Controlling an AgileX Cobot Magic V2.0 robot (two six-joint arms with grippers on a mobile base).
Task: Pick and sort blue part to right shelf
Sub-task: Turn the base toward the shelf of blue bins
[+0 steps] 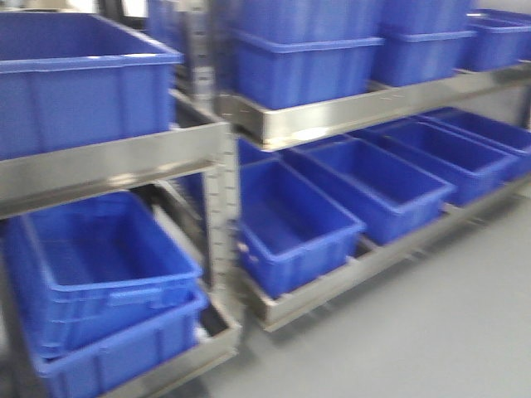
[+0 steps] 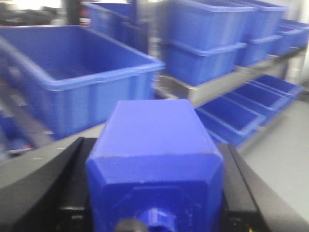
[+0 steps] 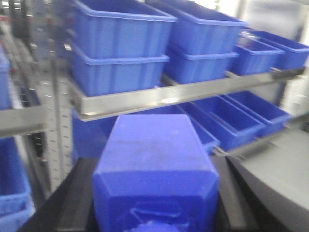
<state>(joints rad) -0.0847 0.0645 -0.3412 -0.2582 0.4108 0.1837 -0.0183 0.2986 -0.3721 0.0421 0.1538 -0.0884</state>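
Observation:
In the right wrist view, my right gripper (image 3: 154,166) is shut on the blue part (image 3: 154,145). It has a square body and sloped shoulders, and its stepped cap points toward the camera. My left gripper (image 2: 153,152) is shut on a similar blue block (image 2: 154,128) with a small round knob at its near end. The right shelf (image 1: 357,108), a steel-railed rack with rows of open blue bins, fills the front view. Its steel rail (image 3: 159,99) lies ahead of the held part. Neither gripper shows in the front view.
A second rack section with a large blue bin (image 1: 75,75) on top and stacked bins (image 1: 108,282) below stands at the left. A steel upright post (image 1: 220,215) separates the sections. Low open bins (image 1: 373,182) line the bottom tier. Grey floor (image 1: 431,323) lies at the lower right.

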